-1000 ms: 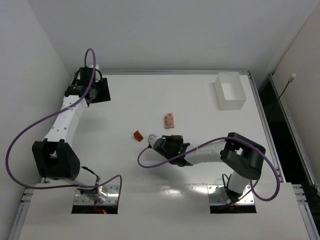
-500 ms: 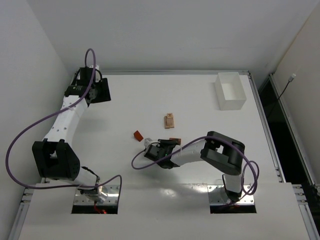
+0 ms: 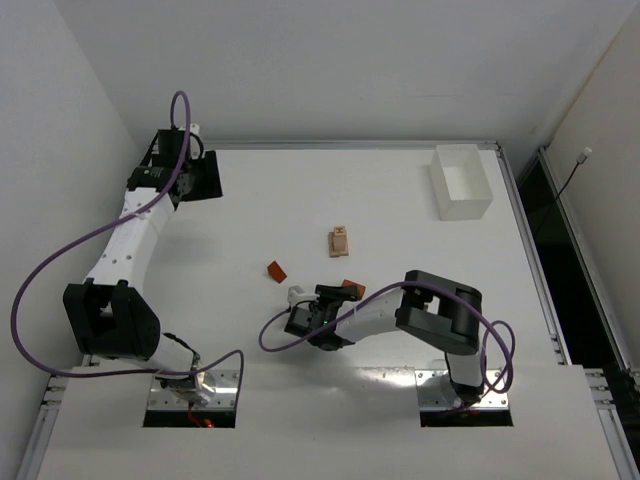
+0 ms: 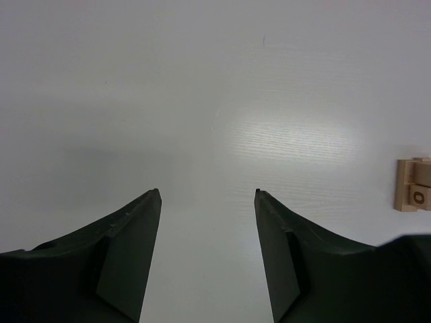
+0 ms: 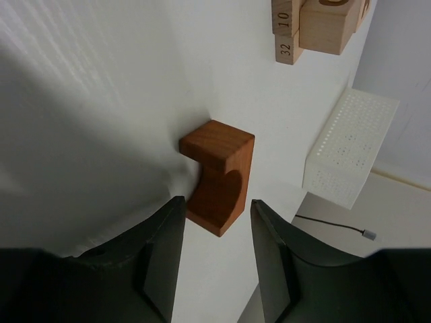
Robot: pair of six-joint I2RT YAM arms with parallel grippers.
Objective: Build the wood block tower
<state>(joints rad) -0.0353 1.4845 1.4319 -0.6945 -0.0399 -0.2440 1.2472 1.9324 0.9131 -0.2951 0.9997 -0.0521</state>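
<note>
The wood block tower (image 3: 340,241) is a small stack of pale tan pieces mid-table; it shows at the top of the right wrist view (image 5: 316,27) and at the right edge of the left wrist view (image 4: 412,185). A reddish-brown arch block (image 3: 351,286) (image 5: 219,178) lies on the table just beyond the tips of my right gripper (image 3: 336,295) (image 5: 215,200), which is open and not touching it. A reddish-brown wedge (image 3: 276,270) lies to the left. My left gripper (image 3: 192,180) (image 4: 207,193) hangs open over bare table at the far left, holding nothing.
A white rectangular bin (image 3: 460,182) (image 5: 350,148) stands at the back right. The right arm's purple cable (image 3: 275,330) loops over the table near the front. Walls close in the left and right sides.
My right gripper has opened beside the arch block, which lies on the table. The right arm has drawn back toward the left. The left arm has not moved.
</note>
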